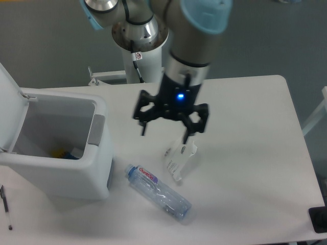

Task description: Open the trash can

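Note:
The trash can is a big white boxy bin at the table's left side. Its lid stands swung up at the far left, so the inside shows, with a few small items at the bottom. A grey push tab sits on its right rim. My gripper hangs open above the table's middle, well to the right of the bin and touching nothing. Its fingers point down, empty.
A clear plastic water bottle lies on its side in front of the gripper. A crumpled clear wrapper rests just below the right finger. A pen lies at the left edge, a dark object at the lower right corner.

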You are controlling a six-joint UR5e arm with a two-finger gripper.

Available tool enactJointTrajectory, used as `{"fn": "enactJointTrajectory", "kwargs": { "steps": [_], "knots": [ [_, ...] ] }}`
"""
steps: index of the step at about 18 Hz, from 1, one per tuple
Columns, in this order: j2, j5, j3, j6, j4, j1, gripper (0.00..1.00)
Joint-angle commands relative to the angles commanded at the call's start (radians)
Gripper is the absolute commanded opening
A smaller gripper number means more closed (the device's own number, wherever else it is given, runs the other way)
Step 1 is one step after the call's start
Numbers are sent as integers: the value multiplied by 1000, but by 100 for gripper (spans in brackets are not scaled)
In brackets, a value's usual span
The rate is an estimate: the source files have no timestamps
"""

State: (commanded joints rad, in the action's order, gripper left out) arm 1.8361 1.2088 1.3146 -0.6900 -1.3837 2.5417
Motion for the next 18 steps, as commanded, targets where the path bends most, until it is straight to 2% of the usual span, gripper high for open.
{"fn": "enactJointTrajectory", "kwargs": {
  "steps": [7, 12, 18],
  "knots": [
    [51, 3, -5, -307, 18, 101, 100],
    [87, 196, -2, -532, 6, 114, 100],
    [129, 236, 5, -621, 25, 121, 100]
  ]
}}
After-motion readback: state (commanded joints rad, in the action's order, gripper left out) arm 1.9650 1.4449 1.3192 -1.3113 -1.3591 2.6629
